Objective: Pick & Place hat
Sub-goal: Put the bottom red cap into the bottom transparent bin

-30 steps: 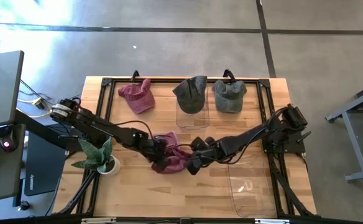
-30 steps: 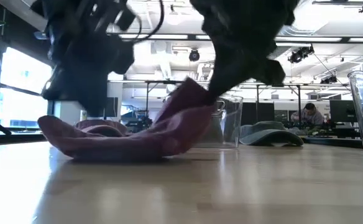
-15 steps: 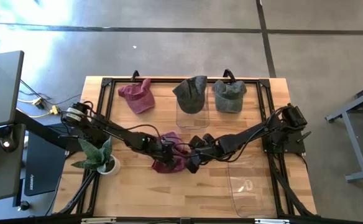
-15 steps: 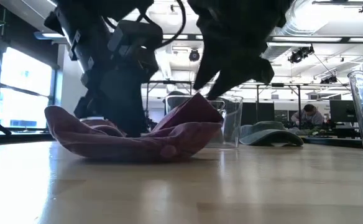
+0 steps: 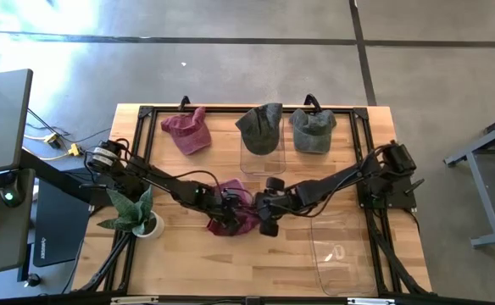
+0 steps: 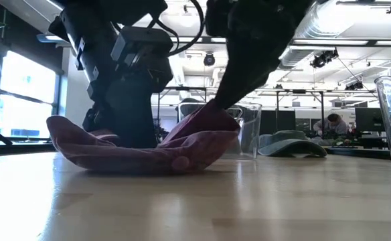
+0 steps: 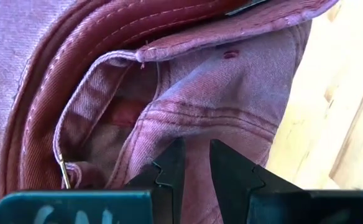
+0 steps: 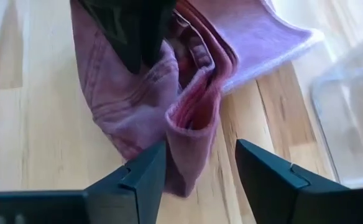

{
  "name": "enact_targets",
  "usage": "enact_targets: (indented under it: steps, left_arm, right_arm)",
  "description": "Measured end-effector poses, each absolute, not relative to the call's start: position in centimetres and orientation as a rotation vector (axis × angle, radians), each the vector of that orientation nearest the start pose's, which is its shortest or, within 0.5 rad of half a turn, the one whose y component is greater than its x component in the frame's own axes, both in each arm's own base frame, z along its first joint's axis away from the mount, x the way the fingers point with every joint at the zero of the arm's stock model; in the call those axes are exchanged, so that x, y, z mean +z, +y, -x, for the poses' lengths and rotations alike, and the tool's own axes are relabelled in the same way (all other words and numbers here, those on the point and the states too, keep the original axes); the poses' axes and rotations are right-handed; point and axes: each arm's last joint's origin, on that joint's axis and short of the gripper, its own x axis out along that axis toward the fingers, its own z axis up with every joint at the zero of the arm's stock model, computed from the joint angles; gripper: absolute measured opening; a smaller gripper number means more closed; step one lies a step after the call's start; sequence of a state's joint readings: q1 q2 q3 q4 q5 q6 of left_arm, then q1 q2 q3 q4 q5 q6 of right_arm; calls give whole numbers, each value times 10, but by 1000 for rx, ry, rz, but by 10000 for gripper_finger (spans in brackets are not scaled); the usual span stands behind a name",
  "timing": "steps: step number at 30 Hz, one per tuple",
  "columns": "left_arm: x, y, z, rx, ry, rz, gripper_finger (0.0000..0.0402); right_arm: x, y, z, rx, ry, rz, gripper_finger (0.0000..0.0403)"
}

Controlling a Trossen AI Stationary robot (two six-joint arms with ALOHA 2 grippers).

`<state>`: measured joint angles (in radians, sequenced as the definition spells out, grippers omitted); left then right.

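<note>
Left claw [image 7: 191, 163]: nearly closed, pinching hat [image 5: 235, 212] fabric, mid-bench [image 5: 188, 254]. Right claw [image 8: 197, 163]: open, straddling hat's folded edge.

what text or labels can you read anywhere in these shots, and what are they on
No text can be read in full.
Left claw: white marks on its teal strip, cut off by the picture's edge, unreadable.
Right claw: faint marks on its teal strip, unreadable.
Maroon hat: stitching only, no lettering in view.
Monitors in the room behind: too small to read.
</note>
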<state>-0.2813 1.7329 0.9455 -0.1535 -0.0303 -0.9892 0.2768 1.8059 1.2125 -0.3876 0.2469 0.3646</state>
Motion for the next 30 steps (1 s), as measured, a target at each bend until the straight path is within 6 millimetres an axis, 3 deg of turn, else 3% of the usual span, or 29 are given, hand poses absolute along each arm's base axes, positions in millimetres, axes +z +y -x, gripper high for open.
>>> enact_targets:
  steps: [5,11,13,19,22,25,30]
  left_arm:
    - [155,-92,-322,247,950,748,71]
    - [155,-91,-322,269,934,730,71]
    - [153,-90,-323,290,917,709,71]
    - [140,-92,-327,285,940,688,71]
    - [138,-92,-327,263,960,699,71]
    - [138,-87,-328,207,996,697,71]
    - [159,-73,-331,14,1015,719,71]
  right_arm:
    - [182,90,-369,-95,930,-87,148]
    - [183,87,-371,-257,870,-149,33]
    - [185,86,-371,-298,850,-177,12]
    - [187,82,-363,-510,821,-399,24]
    - [193,81,-361,-551,785,-473,8]
    - [200,80,-358,-570,763,-530,17]
    - [203,77,-357,-586,758,-561,15]
